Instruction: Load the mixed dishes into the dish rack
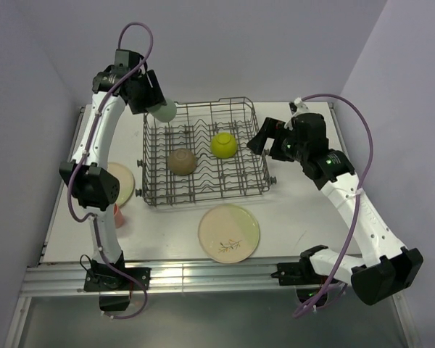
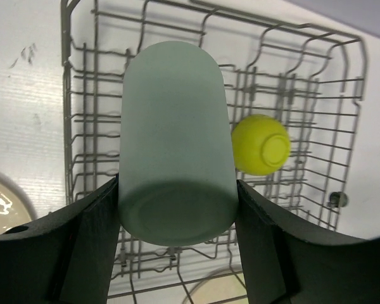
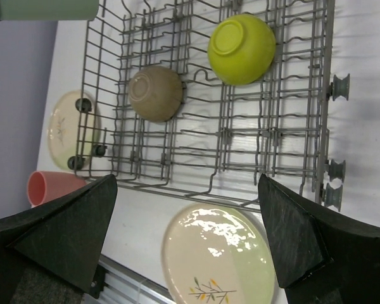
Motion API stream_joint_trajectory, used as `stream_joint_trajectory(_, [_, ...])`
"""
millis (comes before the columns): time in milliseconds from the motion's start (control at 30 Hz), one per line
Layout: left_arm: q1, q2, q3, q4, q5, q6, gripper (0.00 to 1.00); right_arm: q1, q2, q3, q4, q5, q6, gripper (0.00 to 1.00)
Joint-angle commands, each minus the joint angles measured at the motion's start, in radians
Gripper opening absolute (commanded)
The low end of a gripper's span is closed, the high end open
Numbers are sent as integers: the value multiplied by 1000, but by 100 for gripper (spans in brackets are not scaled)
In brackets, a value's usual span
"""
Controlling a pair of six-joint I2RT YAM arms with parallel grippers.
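Cup (image 2: 176, 145), frosted mint-green, sits clamped in left gripper (image 2: 177, 235); right gripper (image 3: 187, 187) gapes empty.

Mint-green cup (image 2: 176, 152), lime-green bowl (image 1: 224, 145) and taupe-brown bowl (image 1: 182, 161) show against the grey wire dish rack (image 1: 203, 181) and white bench (image 1: 297, 217). The larger cream plate (image 1: 229, 233), tinged pale green on one side, bears a leaf sprig motif. The smaller plate (image 1: 125, 177) is cream and the second cup (image 3: 47, 185) coral-pink.

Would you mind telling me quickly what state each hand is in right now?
Left hand: closed on the mint-green cup.
Right hand: open, holding nothing.
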Motion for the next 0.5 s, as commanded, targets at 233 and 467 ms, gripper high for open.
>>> stream_joint_trajectory(233, [7,151,98,-10,-48,53,0,-2,5,-20,21,5,-34,100])
stream_joint_trajectory(467, [7,234,98,-1,-85,66,0,-2,1,-36,22,18,-35,100])
